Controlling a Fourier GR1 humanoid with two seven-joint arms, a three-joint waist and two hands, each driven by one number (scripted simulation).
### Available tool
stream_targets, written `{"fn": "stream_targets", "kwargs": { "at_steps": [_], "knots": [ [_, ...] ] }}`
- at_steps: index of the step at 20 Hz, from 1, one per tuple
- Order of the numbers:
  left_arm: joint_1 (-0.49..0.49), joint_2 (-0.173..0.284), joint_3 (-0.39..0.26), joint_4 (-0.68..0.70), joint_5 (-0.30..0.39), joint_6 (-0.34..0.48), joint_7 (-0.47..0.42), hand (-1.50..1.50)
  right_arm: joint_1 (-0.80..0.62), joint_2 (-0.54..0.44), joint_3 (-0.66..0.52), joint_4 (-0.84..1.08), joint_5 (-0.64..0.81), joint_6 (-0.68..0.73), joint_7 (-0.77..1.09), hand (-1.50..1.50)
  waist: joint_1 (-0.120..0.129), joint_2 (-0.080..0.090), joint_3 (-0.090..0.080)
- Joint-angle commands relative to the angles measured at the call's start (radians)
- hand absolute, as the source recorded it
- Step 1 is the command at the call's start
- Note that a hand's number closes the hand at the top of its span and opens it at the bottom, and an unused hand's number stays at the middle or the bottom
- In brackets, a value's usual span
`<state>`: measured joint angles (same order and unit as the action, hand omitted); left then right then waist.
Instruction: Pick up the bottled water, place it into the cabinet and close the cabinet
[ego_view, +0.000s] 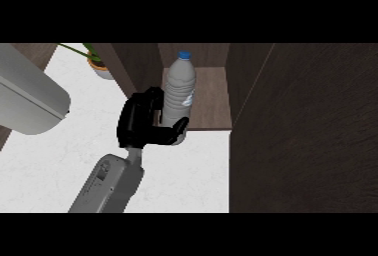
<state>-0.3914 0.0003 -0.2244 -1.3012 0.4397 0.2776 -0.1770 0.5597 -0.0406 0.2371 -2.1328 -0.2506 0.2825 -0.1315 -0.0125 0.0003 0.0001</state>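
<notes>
The bottled water (179, 89) is clear with a blue cap and is held upright just in front of the open cabinet's wooden shelf (212, 100). My left hand (142, 122) is shut on the bottle's lower part. Its fingers lie along the bottle's left side, and the thumb (178, 131) curls round its near side and leaves the base showing. The bottle is not yet on the shelf. The dark cabinet door (303, 135) stands open and fills the right of the view. My right hand does not show.
A potted plant (99, 66) stands on the white counter (44, 170) at the back left, beside the cabinet's left wall (136, 65). A large rounded grey object (29, 95) covers the upper left edge.
</notes>
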Motion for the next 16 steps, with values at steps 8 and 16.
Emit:
{"fn": "stream_targets", "kwargs": {
  "at_steps": [8, 16],
  "knots": [
    [-0.363, 0.0, -0.057, 0.304, -0.048, 0.23, -0.028, 1.5, -0.088, 0.019, -0.01, 0.054, -0.005, -0.038, 0.028, -1.5, -0.004, 0.003, 0.0],
    [-0.601, 0.0, -0.022, 0.646, -0.029, 0.32, -0.085, 1.5, 0.035, -0.019, 0.008, 0.004, -0.026, 0.029, -0.043, -1.5, -0.036, 0.007, 0.0]
  ]
}}
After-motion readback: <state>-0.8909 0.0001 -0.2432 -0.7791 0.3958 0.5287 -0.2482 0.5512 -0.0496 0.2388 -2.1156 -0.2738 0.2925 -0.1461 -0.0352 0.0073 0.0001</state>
